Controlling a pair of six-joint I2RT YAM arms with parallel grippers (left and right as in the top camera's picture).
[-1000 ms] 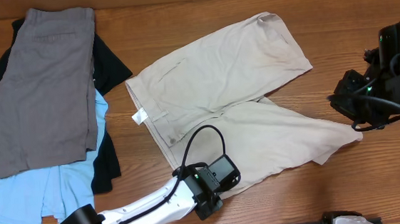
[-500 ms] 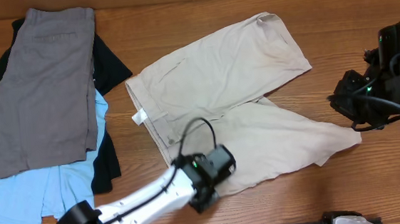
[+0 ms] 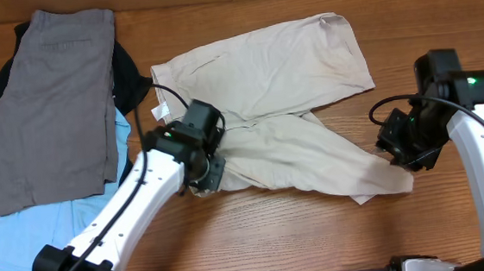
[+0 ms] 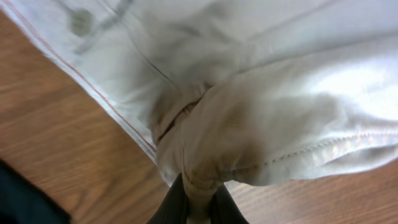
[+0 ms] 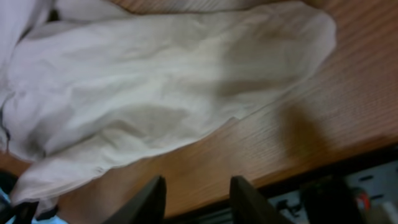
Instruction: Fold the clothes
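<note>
Two tools: the left tool is clenched on a bunched fold of the light beige khaki shorts at frame centre; the right tool hangs released by their lower-right hem. Carrying that fold low across the wooden surface should avoid wrinkles.

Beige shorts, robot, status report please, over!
Left gripper shut on beige shorts. Right gripper open, empty, by leg hem. Grey shorts off to the side, nothing blocking.
</note>
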